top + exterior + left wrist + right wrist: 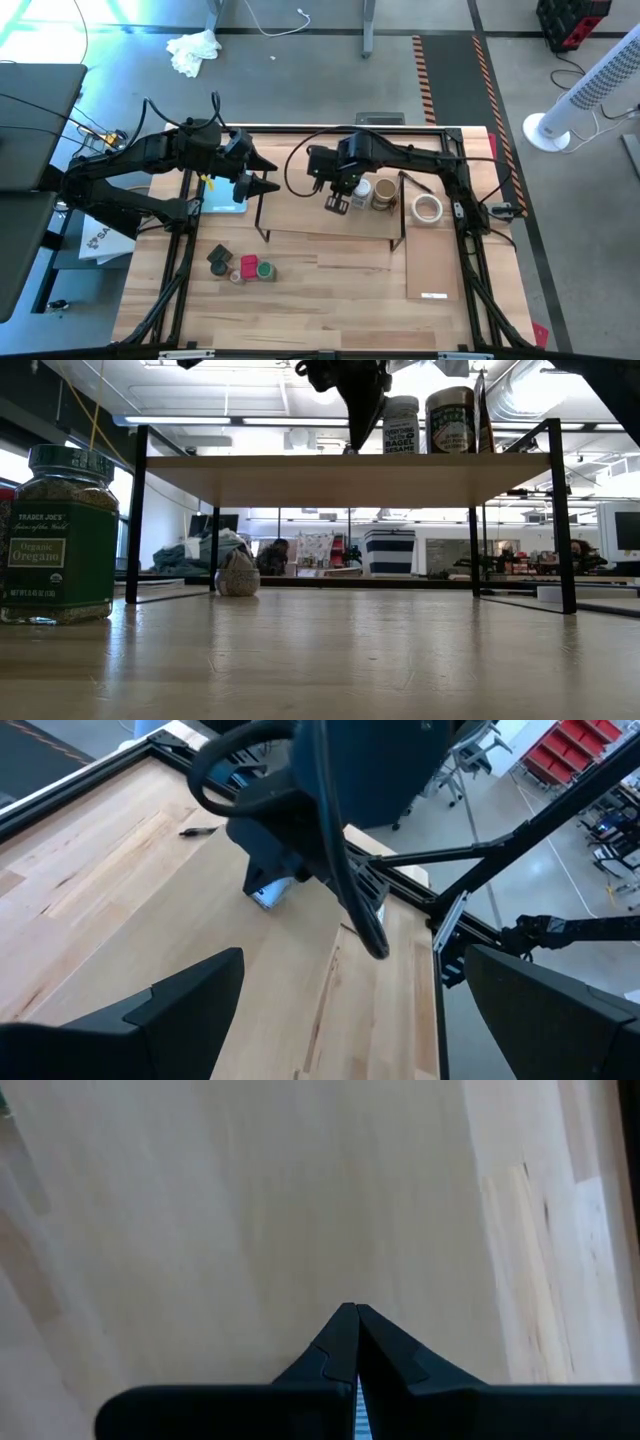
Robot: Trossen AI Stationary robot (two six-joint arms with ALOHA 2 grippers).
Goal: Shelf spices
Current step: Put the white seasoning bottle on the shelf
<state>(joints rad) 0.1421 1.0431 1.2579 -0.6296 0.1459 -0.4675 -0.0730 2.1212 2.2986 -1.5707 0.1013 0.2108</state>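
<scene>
The shelf [330, 215] stands mid-table, its pale plank top [350, 478] on black wire end frames. Two spice jars [374, 193] stand upright on the plank's right part, a white-topped jar [401, 425] and a dark-labelled jar [450, 420] in the low view. Several more spices [243, 265] sit on the table near the front left, among them a green oregano jar [60, 535]. My right gripper [337, 203] is shut, points down over the plank just left of the two jars, and holds nothing [350, 1320]. My left gripper [262, 178] hangs open above the shelf's left end. My right gripper's shut fingertips [353, 446] stand very low over the shelf's plank top, coming from above and pointing down. I cannot tell whether they touch the plank.
A white tape ring [428, 208] lies right of the shelf. A loose flat board [430, 262] lies in front of it. A light-blue pad [225, 203] lies under my left arm. Black frame rails [478, 270] run along the table's sides.
</scene>
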